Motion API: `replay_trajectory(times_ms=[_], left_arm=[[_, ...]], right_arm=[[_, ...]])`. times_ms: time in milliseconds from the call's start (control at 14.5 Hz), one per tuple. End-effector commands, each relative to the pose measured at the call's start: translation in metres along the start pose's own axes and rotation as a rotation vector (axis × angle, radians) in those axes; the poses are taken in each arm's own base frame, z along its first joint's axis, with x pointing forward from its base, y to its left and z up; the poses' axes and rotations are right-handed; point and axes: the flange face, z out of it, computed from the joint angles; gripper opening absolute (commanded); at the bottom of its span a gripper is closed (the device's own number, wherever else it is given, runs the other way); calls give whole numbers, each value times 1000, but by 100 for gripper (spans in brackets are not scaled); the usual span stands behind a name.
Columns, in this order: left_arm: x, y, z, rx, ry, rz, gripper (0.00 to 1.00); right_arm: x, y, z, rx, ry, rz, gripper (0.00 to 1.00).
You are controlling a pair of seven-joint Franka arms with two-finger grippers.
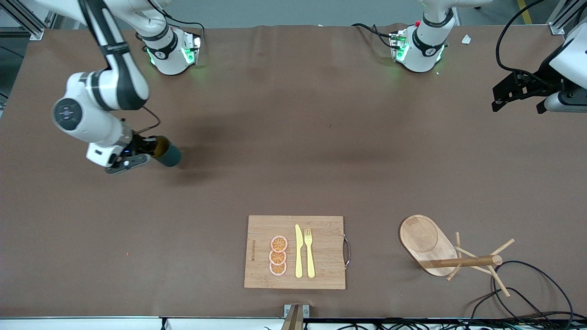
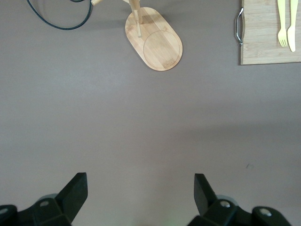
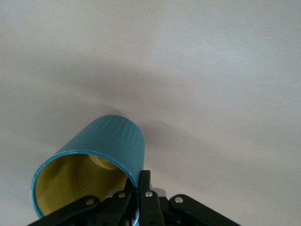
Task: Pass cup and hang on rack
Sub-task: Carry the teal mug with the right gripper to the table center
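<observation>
The right gripper (image 3: pixel 139 190) pinches the rim of the ribbed teal-green cup with a mustard-yellow inside (image 1: pixel 168 153), tilted over bare table. The pickup looks done; the handover comes next. The left gripper (image 2: pixel 140 190) waits spread, well apart, the light wooden peg rack (image 1: pixel 451 252) ahead of it.

left claw (image 2: pixel 140 197) wide open over bare table (image 2: pixel 141 127); rack (image 2: pixel 154 37), cutting board (image 2: pixel 268 37) near frame edge.

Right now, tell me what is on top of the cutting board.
On the cutting board lie three orange slices in a row, with a yellow knife and a yellow fork beside them. What lies beneath these items is covered.
</observation>
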Motion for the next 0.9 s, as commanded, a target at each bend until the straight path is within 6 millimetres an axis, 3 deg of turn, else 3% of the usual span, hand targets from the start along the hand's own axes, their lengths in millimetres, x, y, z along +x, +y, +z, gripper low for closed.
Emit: replay_trajectory(times_ms=[0, 207, 414, 552, 828], left_arm=[[1, -1, -5, -6, -4, 8, 100], [1, 0, -5, -7, -4, 4, 100], [1, 0, -5, -7, -4, 4, 100], [1, 0, -5, -7, -4, 5, 100], [1, 0, -4, -7, -6, 5, 100]], right_arm=[[11, -88, -16, 0, 25, 122, 0], [28, -183, -22, -7, 57, 243, 0], [46, -258, -15, -4, 68, 282, 0], [60, -299, -6, -2, 60, 317, 0], [80, -351, 13, -1, 42, 300, 0]])
